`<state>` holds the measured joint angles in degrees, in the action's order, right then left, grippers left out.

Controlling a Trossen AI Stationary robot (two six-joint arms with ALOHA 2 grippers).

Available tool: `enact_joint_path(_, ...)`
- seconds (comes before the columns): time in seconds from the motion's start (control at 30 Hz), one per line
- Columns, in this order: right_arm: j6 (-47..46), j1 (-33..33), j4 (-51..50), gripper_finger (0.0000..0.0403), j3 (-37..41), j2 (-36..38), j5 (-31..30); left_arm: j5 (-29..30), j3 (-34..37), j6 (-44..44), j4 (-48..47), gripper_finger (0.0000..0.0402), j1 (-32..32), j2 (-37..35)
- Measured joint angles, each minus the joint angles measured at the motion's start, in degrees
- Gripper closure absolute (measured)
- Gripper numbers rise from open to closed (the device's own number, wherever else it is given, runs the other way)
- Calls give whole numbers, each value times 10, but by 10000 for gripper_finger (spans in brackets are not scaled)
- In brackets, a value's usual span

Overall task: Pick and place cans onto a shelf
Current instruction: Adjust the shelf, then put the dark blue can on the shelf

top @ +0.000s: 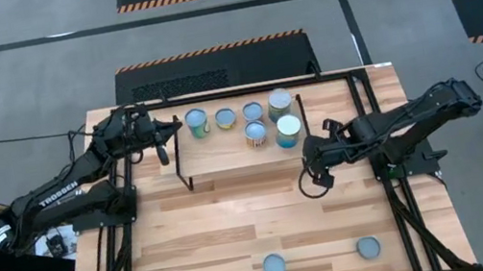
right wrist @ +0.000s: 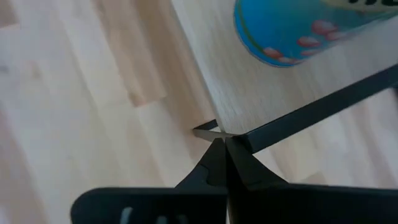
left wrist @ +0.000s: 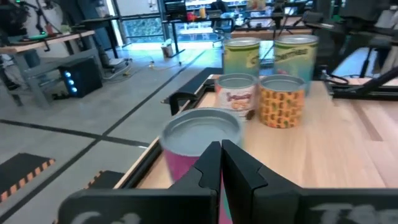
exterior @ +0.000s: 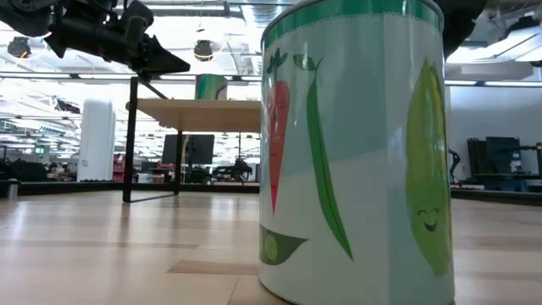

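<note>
The shelf (top: 226, 162), a light board on thin black legs, stands at the table's far middle. Several cans stand on its far part, among them a pink-labelled can (left wrist: 200, 140) at the left end (top: 197, 121) and a teal can (right wrist: 292, 31) at the right end (top: 288, 130). Two more cans (top: 274, 266) (top: 368, 248) stand on the table near its front edge; one fills the low view (exterior: 356, 152). My left gripper (top: 164, 154) is shut and empty beside the shelf's left end, just short of the pink can (left wrist: 221, 155). My right gripper (top: 313, 171) is shut and empty, pointing down over the shelf's near right corner (right wrist: 214, 132).
A black frame (top: 365, 87) runs along the table's far and side edges. The table's wood planks (top: 238, 233) lie between the shelf and the two near cans. Black mats with striped edges (top: 211, 62) lie on the floor beyond the table.
</note>
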<state>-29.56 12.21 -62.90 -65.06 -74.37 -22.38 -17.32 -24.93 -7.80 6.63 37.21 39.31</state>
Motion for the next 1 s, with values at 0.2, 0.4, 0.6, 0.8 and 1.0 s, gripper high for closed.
enact_joint_path(0.2, 0, 7, -14, 394, 0, 2, -37, 16, 0, -4, 4, 400, -31, 0)
enact_joint_path(0.4, -31, 78, 6, 399, 0, 9, -34, 31, 0, -26, 9, 400, -66, 0)
enact_joint_path(0.6, -172, 194, 25, 395, 0, -17, 8, 32, 0, -31, 38, 400, -95, 0)
enact_joint_path(0.8, -361, 305, 43, 397, 0, -84, 67, 14, 0, -35, 53, 400, -107, 0)
enact_joint_path(1.0, -548, 397, 151, 371, 0, -154, 98, -49, 0, -24, 53, 400, -108, 1)
